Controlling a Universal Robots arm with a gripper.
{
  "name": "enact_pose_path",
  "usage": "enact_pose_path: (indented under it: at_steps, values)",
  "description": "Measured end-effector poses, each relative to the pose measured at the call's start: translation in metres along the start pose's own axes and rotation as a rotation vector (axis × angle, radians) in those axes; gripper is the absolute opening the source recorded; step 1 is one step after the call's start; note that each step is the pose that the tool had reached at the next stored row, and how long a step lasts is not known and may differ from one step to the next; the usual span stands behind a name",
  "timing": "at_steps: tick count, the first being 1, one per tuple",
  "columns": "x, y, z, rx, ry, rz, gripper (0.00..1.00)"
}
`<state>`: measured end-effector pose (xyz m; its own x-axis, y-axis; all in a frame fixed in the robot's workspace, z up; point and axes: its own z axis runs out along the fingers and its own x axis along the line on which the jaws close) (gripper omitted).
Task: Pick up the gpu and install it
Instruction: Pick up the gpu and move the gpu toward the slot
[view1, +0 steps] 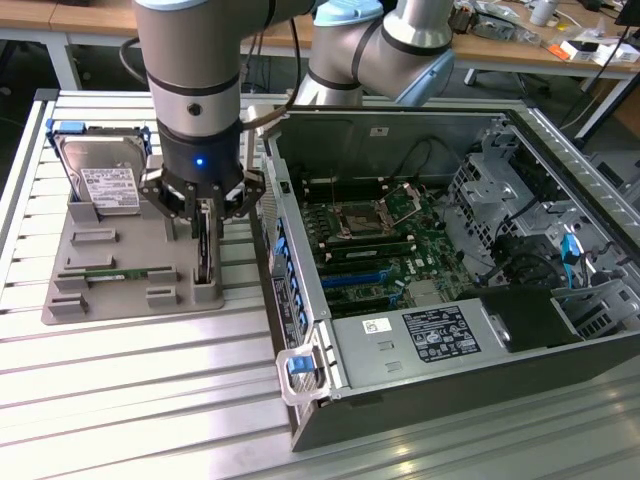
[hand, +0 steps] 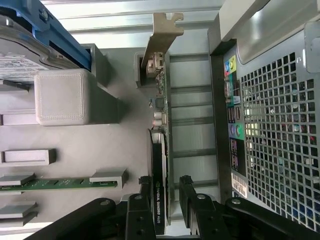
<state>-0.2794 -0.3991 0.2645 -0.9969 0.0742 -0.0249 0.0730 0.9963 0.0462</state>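
The gpu is a slim black card standing on edge in a slot of the grey holder tray, at the exterior view's left of the open computer case. My gripper hangs straight over it. In the wrist view the gpu runs away from the camera, with its silver bracket at the far end. My gripper is open, with one black finger on each side of the card's near end. A gap shows between one finger and the card.
On the same tray stand a silver hard drive in a blue frame and a thin green memory stick. The case lies open with its motherboard showing. Its rear panel sits close beside the gpu.
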Motion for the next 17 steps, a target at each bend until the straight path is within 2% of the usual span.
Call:
enact_pose_path:
  at_steps: [5,11,17]
  values:
    - [0.000,-0.0003,0.0056,0.0001,0.0001,0.000,0.36]
    - [0.002,0.0105,0.0095,0.0000,0.0000,0.000,0.36]
    - [0.005,0.0103,0.0145,0.0001,0.0003,0.000,0.36]
